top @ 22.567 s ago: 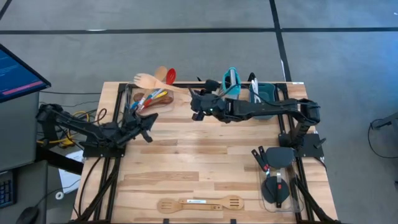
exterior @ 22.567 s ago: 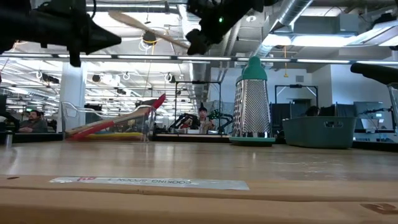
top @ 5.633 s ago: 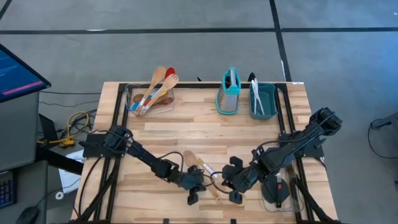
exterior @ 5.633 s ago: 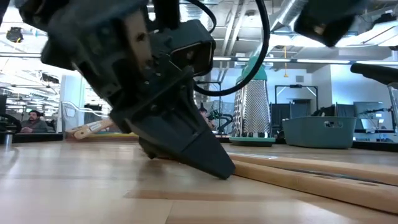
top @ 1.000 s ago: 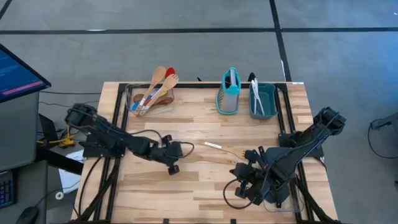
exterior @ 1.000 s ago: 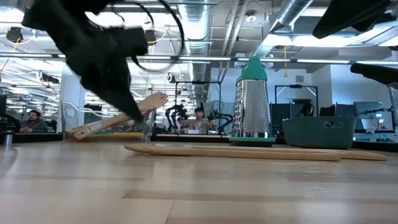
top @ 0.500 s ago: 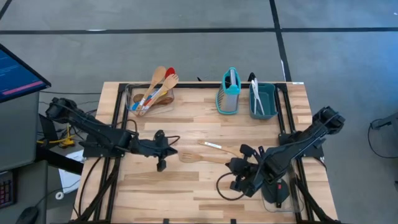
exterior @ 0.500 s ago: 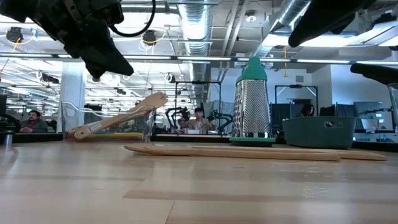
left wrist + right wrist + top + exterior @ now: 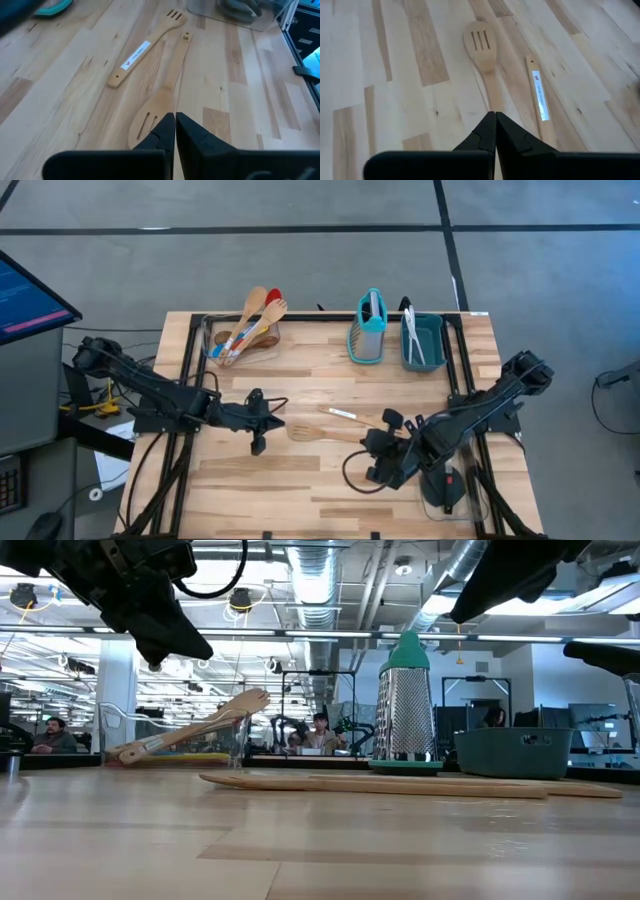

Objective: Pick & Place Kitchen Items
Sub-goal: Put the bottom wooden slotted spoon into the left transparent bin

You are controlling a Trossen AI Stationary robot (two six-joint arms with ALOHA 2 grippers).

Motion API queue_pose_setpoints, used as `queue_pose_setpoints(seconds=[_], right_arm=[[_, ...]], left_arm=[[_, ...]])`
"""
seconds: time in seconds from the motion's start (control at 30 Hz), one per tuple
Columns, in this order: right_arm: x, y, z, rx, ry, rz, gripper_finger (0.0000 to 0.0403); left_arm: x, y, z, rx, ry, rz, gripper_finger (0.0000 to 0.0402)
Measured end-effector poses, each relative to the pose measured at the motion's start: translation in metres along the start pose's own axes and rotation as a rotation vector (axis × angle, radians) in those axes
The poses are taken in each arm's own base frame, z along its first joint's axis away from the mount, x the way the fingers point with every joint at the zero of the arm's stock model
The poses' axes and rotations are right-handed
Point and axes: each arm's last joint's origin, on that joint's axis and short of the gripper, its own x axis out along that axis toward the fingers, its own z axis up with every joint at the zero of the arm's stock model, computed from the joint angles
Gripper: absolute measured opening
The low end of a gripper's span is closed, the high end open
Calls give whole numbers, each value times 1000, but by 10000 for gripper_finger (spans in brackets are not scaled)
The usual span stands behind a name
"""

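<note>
Wooden planks make up the tabletop, the biggest thing here. Two dark arms reach over it, one from each side edge.

The left gripper is near the middle of the tabletop, a bit toward the left edge. Its fingers are pressed together and hold nothing. The right gripper is nearer the front right corner. Its fingers are together too, with nothing between them.

A teal bin sits by the back right corner with white tongs in it. Just beside it, along the back edge, stands the teal box grater. A clear container sits near the back left corner, full of wooden spoons and red, blue and yellow ones.

Between the two grippers, two wooden tools lie flat and close together. One is the slotted spatula, its head pointing at the left gripper. The other is a wooden fork spoon with a white label, lying beside the spatula's handle.
</note>
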Motion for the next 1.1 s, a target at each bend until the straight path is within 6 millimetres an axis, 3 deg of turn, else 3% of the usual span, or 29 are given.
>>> queue_pose_setpoints(seconds=[1.1], right_arm=[[0,3,4,36,-28,34,0]], left_arm=[[0,-1,2,-14,-23,-8,3]])
